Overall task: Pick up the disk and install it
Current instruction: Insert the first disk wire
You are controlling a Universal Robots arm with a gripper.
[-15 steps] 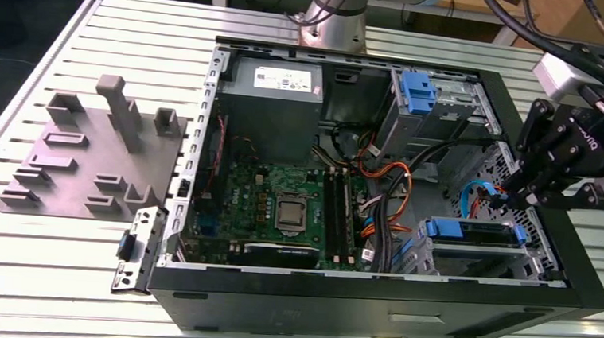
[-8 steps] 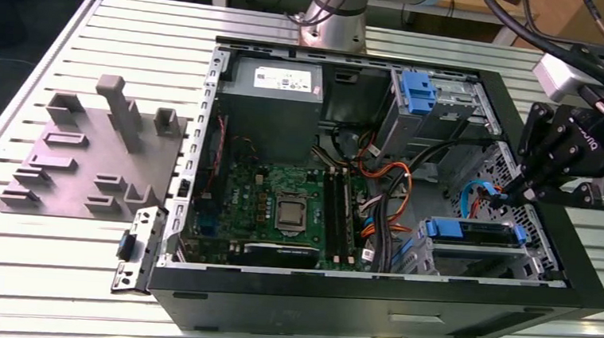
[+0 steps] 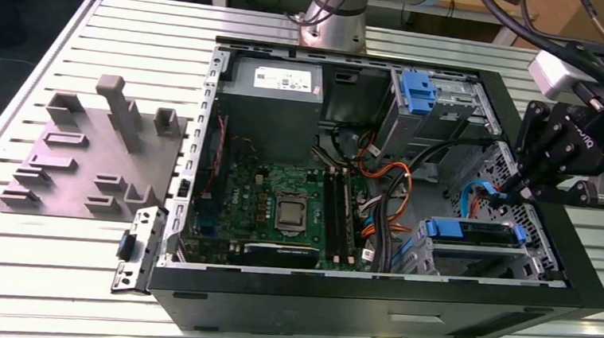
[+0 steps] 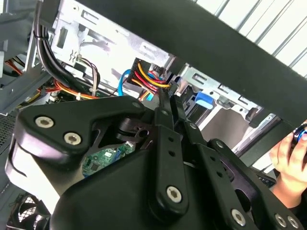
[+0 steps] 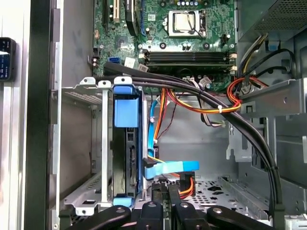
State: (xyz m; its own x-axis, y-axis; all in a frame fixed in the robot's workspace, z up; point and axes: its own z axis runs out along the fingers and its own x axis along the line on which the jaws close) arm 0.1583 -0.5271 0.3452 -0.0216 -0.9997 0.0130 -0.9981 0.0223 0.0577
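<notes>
The disk (image 5: 128, 143) stands edge-on inside the metal drive cage (image 5: 79, 96), and the blue end of its carrier frame (image 5: 127, 108) faces the open case. In the exterior view the disk (image 3: 476, 230) lies in the cage at the near right corner of the case. My gripper (image 3: 516, 190) hangs just above and beside that cage, apart from the disk. Its fingers (image 4: 166, 103) are closed with a cable between them. In the first wrist view the gripper (image 5: 163, 194) is next to a blue flat cable (image 5: 172, 167).
The open black computer case (image 3: 378, 302) holds a motherboard (image 3: 289, 208), a grey power supply box (image 3: 276, 83), a cable bundle (image 5: 211, 103) and an upper cage with a bare blue bracket (image 3: 418, 93). A grey fixture block (image 3: 79, 161) sits on the slatted table. A person's hand (image 4: 290, 158) is beyond the case wall.
</notes>
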